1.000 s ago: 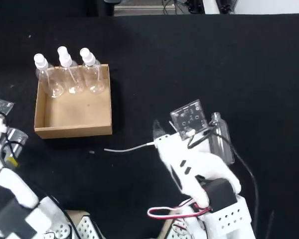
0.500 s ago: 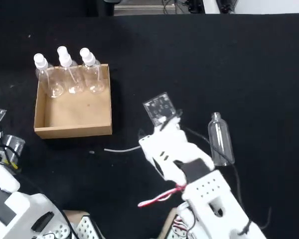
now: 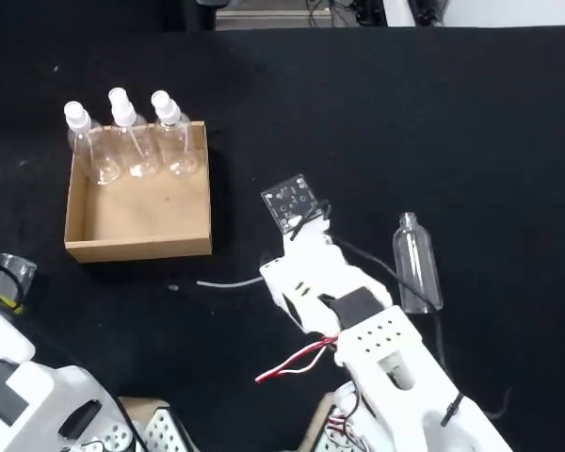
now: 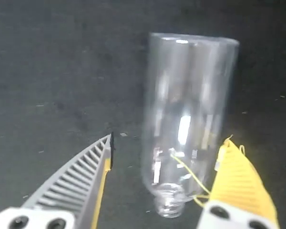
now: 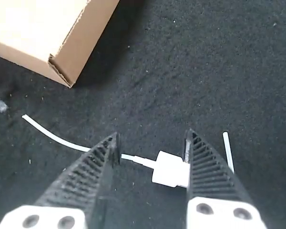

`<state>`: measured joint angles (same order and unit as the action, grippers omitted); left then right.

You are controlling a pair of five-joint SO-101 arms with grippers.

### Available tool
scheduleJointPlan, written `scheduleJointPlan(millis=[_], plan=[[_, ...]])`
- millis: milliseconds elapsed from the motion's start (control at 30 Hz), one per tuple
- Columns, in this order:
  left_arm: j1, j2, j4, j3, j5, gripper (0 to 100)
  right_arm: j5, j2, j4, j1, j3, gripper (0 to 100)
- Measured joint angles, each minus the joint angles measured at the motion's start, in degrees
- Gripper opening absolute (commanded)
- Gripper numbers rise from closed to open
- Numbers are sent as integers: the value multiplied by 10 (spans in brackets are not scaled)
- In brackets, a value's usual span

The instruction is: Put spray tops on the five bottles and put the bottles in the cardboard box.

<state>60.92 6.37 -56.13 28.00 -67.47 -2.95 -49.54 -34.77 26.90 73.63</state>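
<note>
- Black tabletop [image 3: 471, 113] is carrying the cardboard box [image 3: 137, 247] at one side, and three capped bottles [image 3: 122, 141] are standing upright along its far wall.
- Near the box, a spray top [image 5: 170, 169] is lying flat, its thin tube [image 5: 52, 136] trailing towards a box corner.
- Over it the right pincer [image 5: 152, 138] is standing partly open, straddling the white cap, gripping nothing.
- Beside that arm a topless bottle [image 3: 416, 264] is lying lengthwise, neck pointing towards the far edge.
- Meanwhile the left pincer [image 4: 168, 140] is gaping around a clear bottle [image 4: 186, 109], open neck towards the wrist, with the grey finger [image 4: 81, 186] sitting apart from it.
</note>
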Motion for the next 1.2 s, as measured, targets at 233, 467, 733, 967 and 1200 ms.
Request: scheduleJointPlan(millis=[233,467,733,967,1200], plan=[[48,7,-109,-135,0,331,0,0,0,0,0,198],[135,4,-73,-194,-4,331,0,0,0,0,0,198],[159,-52,18,-102,-4,328,0,0,0,0,0,198],[127,-52,-63,-70,-4,289,0,0,0,1,0,198],[60,-52,-178,-57,-4,286,0,0,0,1,0,198]])
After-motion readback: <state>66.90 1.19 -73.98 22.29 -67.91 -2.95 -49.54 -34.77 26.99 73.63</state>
